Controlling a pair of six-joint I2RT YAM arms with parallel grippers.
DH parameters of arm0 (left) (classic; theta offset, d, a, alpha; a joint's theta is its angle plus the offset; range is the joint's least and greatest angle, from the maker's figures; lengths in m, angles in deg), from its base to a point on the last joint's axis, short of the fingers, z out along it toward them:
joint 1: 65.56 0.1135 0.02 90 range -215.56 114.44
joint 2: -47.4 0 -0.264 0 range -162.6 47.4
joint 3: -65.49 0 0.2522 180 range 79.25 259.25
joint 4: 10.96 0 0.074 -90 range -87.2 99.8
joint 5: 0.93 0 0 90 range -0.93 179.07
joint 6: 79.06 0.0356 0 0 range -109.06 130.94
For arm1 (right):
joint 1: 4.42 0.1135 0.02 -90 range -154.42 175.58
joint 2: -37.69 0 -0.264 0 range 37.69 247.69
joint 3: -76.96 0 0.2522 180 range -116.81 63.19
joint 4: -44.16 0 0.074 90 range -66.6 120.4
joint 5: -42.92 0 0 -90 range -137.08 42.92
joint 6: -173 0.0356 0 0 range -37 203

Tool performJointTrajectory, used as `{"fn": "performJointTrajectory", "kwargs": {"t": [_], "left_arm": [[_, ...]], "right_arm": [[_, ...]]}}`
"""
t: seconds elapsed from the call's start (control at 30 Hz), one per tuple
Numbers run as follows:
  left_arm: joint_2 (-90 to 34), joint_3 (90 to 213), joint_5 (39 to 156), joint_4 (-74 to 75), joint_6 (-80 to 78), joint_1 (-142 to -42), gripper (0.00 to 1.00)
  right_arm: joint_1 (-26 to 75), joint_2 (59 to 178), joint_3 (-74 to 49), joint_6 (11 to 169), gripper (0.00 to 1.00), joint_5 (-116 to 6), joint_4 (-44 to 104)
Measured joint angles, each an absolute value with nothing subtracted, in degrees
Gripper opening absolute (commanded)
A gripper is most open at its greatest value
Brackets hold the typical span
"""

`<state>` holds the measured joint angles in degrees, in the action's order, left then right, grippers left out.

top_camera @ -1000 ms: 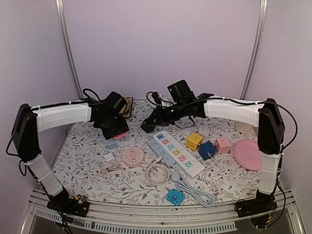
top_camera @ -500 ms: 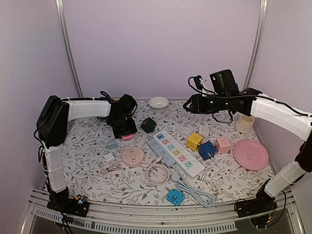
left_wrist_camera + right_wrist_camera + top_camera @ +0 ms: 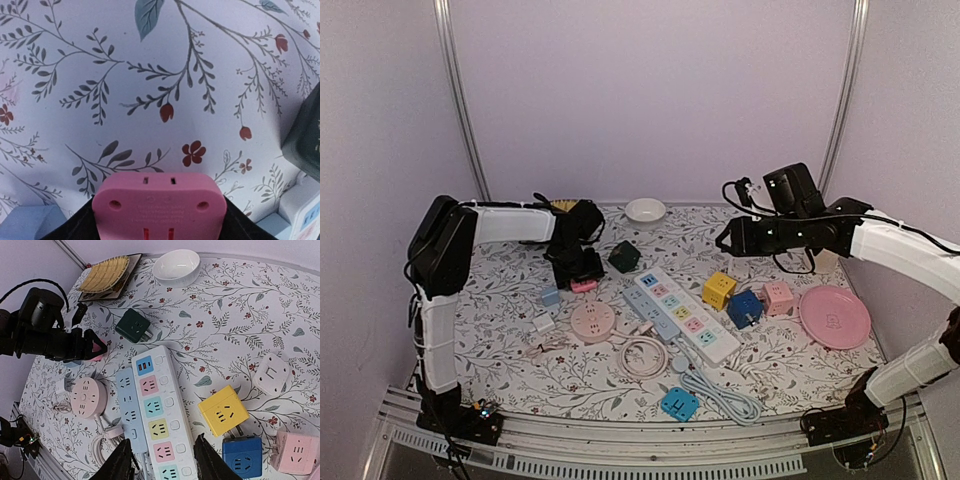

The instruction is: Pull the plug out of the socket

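My left gripper point(image 3: 578, 272) is opening around a pink socket block point(image 3: 158, 202), its black fingers point(image 3: 75, 227) at both flanks just above the floral cloth. The pink socket's slotted face is bare, with nothing plugged into it. A dark green cube plug point(image 3: 624, 257) lies on the cloth just right of it, apart from both grippers, and it shows at the right edge point(image 3: 306, 140) of the left wrist view. My right gripper point(image 3: 730, 238) hangs open and empty high over the white power strip point(image 3: 162, 415). From there the green plug point(image 3: 132, 326) sits far ahead.
A light blue strip point(image 3: 126, 402) lies beside the white strip, with yellow point(image 3: 719, 290), blue point(image 3: 744, 307) and pink point(image 3: 778, 297) cubes to its right. A pink plate point(image 3: 834, 316) is at the right, a round pink socket point(image 3: 592, 321) front left and a white bowl point(image 3: 645, 210) at the back.
My right gripper opened and swung up and to the right. My left arm came down with the pink socket.
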<state>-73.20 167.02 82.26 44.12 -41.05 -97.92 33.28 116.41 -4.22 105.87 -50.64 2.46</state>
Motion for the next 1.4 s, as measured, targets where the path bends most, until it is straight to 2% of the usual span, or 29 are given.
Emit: {"fn": "performJointTrajectory", "kwargs": {"t": [0.23, 0.4, 0.53, 0.73, 0.83, 1.07, 1.4], "left_arm": [[-74.6, 167.7, 82.2, 44.3, -40.7, -97.6, 0.91], [-74.6, 169.4, 82.2, 45.1, -40.2, -97.4, 0.97], [-74.4, 170.4, 82.0, 45.4, -39.9, -97.4, 0.97], [-71.4, 170.1, 81.5, 45.5, -38.8, -97.4, 0.97], [-67.1, 169.1, 80.3, 45.0, -38.0, -97.9, 0.97], [-53.8, 164.5, 75.1, 42.0, -35.4, -99.7, 0.97], [-38.1, 148.7, 71.0, 30.8, -31.2, -101.2, 0.97]], "right_arm": [[33.3, 116.4, -4.2, 105.9, 0.46, -50.6, 2.3], [33.3, 116.4, -4.2, 105.9, 0.52, -50.6, 2.3], [33.3, 116.4, -4.2, 105.9, 0.63, -50.6, 2.3], [33.3, 117.0, -4.2, 105.8, 0.88, -50.7, 2.3], [33.1, 117.7, -4.2, 105.6, 0.94, -50.8, 2.4], [31.7, 119.5, -4.2, 105.7, 0.99, -51.1, 2.6], [24.9, 119.7, -3.9, 106.5, 1.00, -51.8, 5.5]]}}
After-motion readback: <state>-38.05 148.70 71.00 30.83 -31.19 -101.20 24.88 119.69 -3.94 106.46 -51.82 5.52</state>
